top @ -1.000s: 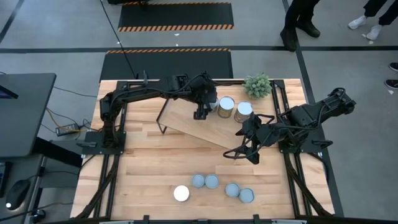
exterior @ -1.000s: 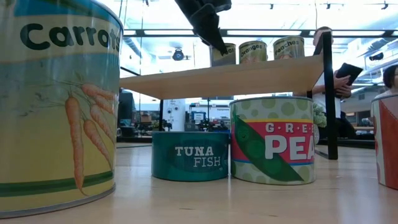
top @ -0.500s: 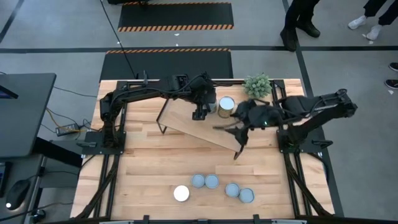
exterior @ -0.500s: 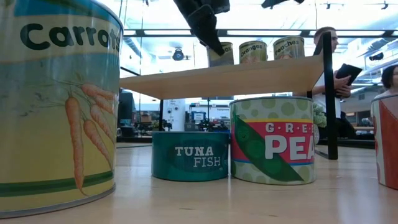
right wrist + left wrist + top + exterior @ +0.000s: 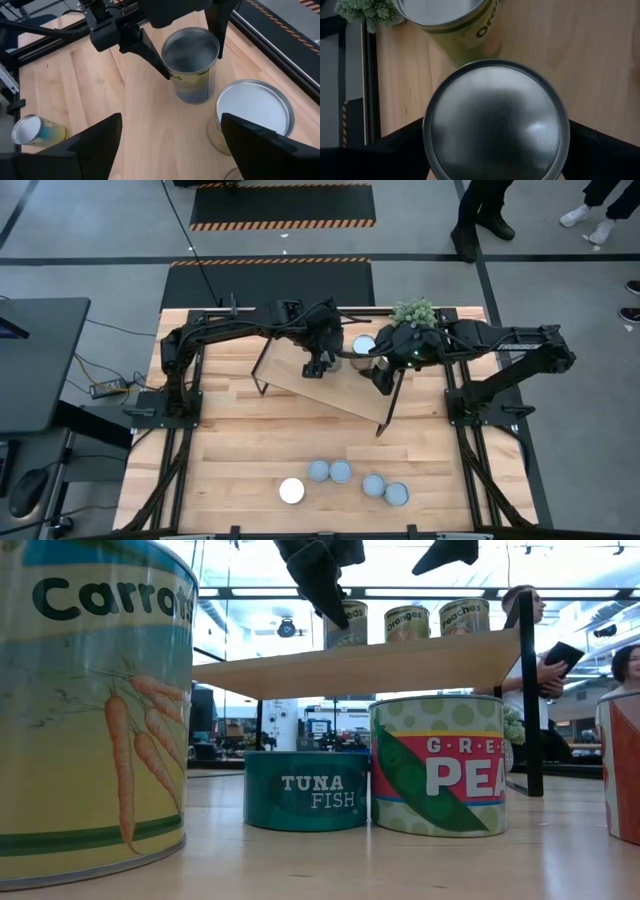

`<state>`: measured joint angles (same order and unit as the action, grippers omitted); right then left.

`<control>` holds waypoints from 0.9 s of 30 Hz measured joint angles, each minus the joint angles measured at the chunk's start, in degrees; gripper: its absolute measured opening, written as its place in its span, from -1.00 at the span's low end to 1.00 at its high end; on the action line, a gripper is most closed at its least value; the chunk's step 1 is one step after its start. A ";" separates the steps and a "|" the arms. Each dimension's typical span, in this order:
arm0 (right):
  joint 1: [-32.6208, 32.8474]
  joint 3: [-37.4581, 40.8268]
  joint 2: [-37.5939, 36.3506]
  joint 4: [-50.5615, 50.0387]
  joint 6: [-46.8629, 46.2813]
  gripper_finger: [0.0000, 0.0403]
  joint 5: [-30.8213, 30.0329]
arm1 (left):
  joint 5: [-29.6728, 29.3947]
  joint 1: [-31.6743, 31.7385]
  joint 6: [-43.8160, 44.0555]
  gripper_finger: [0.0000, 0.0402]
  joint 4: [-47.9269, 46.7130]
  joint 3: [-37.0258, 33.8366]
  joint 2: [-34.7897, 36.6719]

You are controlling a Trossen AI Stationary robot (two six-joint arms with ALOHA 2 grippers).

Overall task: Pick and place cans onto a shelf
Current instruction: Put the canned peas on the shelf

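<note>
The light-wood shelf (image 5: 300, 385) stands askew at the table's far middle. My left gripper (image 5: 322, 363) is over it, shut on a silver-topped can (image 5: 495, 125). This can also shows in the right wrist view (image 5: 192, 55) and the low view (image 5: 347, 625). An oranges can (image 5: 363, 345) and a peaches can (image 5: 465, 615) stand upright on the shelf beside it. My right gripper (image 5: 170, 150) is open and empty, above the shelf's right part (image 5: 385, 373). Several cans (image 5: 341, 471) stand near the table's front edge. My left gripper pinches the silver-topped can between its two fingers, one on each opposite side of the side wall (image 5: 176, 82), just under the rim. The fingers come from above, pointing down. The can is upright. Whether its base rests on the shelf, I cannot tell.
A small green plant (image 5: 415, 312) stands at the far right, close behind my right arm. In the low view a carrots can (image 5: 95, 710), a tuna can (image 5: 305, 790) and a peas can (image 5: 437, 765) stand on the table in front of the shelf (image 5: 370, 665). People stand beyond the table.
My right arm has swung from the table's right side toward the far edge and left, and its open gripper now hangs over the cans on the shelf. My left gripper has shifted its can a little toward the table's left, still upright.
</note>
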<state>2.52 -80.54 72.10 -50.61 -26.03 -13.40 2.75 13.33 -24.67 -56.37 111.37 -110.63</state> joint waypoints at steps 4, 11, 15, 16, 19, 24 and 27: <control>-0.08 -0.01 0.00 -0.02 0.49 0.72 0.04 | -0.49 -0.01 0.04 0.69 0.34 0.00 0.00; 0.07 -0.01 0.00 -0.04 -0.10 0.72 0.10 | -2.10 -0.05 -0.02 0.70 1.71 0.00 -0.07; 0.09 -0.01 0.00 -0.06 -0.34 0.72 0.74 | -2.10 -0.16 -0.55 0.71 1.58 0.00 -0.07; 0.08 -0.01 0.00 -0.07 -0.34 0.72 0.98 | -2.10 -0.27 -0.67 0.71 1.59 0.00 -0.07; 0.07 -0.03 0.00 -0.07 -0.35 0.72 1.13 | -1.91 -0.37 -0.67 0.71 1.07 0.00 -0.07; 0.11 -0.03 0.00 -0.09 -0.76 0.72 1.23 | 0.46 -0.96 0.34 0.71 -0.81 0.02 -0.01; 0.13 -0.03 0.00 -0.09 -0.77 0.72 1.46 | 0.60 -1.46 0.53 0.71 -1.41 0.05 0.03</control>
<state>2.65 -80.58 72.10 -50.70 -26.80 -11.94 3.35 11.87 -24.14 -57.78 111.43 -110.60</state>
